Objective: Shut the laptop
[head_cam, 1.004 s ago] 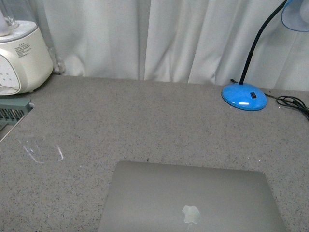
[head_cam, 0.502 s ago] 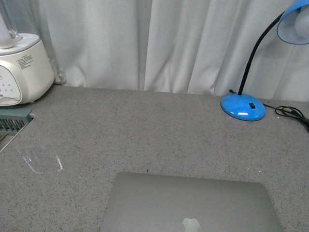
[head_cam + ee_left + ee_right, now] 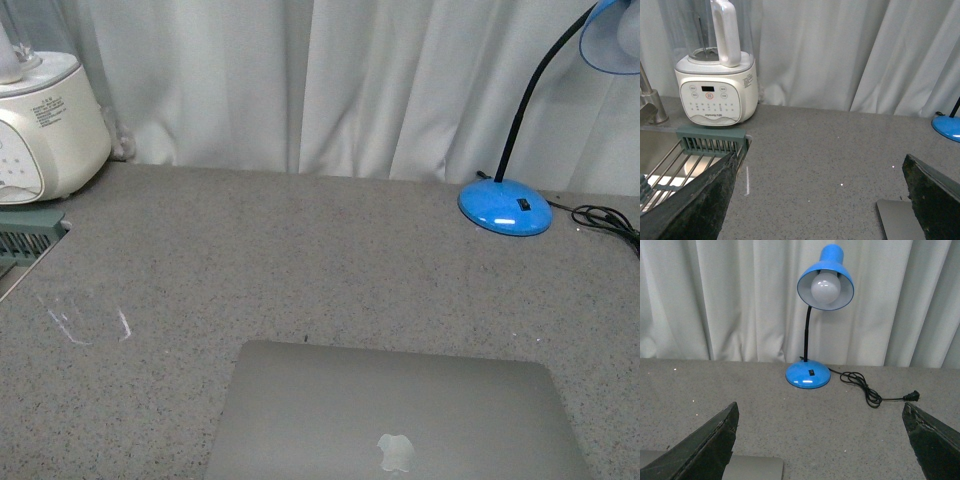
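Observation:
The grey-silver laptop (image 3: 395,415) lies at the near edge of the grey speckled counter in the front view. Its lid with the pale apple logo faces up and looks flat; no keys or screen show. A lid corner shows in the left wrist view (image 3: 897,220) and in the right wrist view (image 3: 752,468). Neither arm appears in the front view. My left gripper (image 3: 822,197) is open, its dark fingers (image 3: 695,200) wide apart above bare counter beside the laptop. My right gripper (image 3: 822,440) is open and empty above the counter between laptop and lamp.
A blue desk lamp (image 3: 505,205) stands at the back right, its black cord (image 3: 867,390) trailing with the plug loose. A white blender base (image 3: 40,125) stands at the back left beside a sink with a grey-green rack (image 3: 710,145). White curtains hang behind.
The front view has shifted slightly, dipping and then rising again; the laptop lid, lamp and blender keep their places on the counter.

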Tool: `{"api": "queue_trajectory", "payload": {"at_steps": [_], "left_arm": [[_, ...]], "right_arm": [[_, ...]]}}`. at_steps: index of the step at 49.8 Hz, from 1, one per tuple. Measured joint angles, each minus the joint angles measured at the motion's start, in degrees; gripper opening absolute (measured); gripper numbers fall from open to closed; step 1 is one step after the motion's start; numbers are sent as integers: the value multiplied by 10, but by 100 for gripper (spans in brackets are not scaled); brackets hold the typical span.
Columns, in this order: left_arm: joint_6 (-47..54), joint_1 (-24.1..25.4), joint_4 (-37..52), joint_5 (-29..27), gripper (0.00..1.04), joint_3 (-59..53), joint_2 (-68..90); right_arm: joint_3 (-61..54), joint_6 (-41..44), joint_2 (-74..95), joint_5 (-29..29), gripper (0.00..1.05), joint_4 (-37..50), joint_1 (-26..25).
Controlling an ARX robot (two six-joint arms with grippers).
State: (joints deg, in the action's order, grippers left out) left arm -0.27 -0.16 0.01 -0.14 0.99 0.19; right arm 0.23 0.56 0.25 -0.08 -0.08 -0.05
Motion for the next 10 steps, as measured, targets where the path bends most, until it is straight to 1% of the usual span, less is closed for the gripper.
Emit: {"api": "queue_trajectory", "payload": {"at_steps": [10], "left_arm": [[0,0,0,0,98,0,0]], "right_arm": [[0,0,0,0,96,0,0]]}}
